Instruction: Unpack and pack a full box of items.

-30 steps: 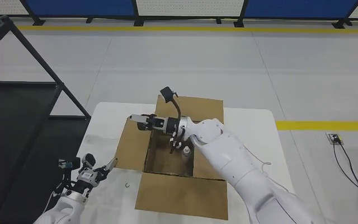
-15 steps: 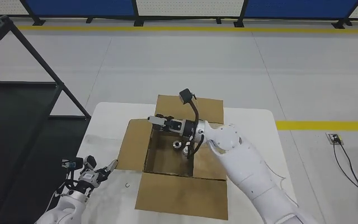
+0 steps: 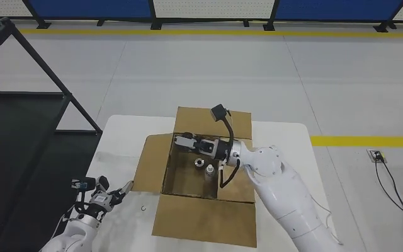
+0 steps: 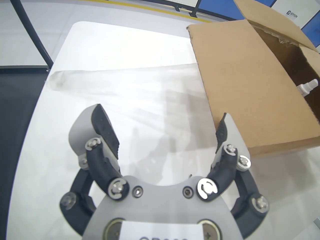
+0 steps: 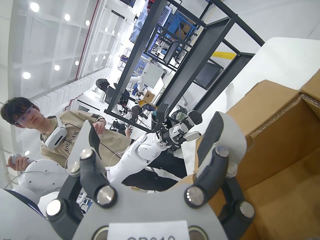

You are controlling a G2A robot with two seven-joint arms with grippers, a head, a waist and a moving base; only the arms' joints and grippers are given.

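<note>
Top view shows that the right gripper (image 3: 182, 139) has slid sideways, from above the side flap (image 3: 148, 165) to a spot over the open box (image 3: 204, 222), near its back wall. It looks like the arm is lining up to reach in for something to take out. A small white bottle (image 3: 210, 170) stands on the box floor, with a small round thing (image 3: 199, 164) just beside it. Both sit lower than this gripper and a little in front of it. Its fingers (image 5: 215, 136) are spread wide and hold nothing. The left gripper (image 3: 119, 189) has stayed by the near corner of the table (image 3: 119, 135), beside the box. Its fingers (image 4: 105, 128) are wide apart too, with nothing between them, hanging over the table top
</note>
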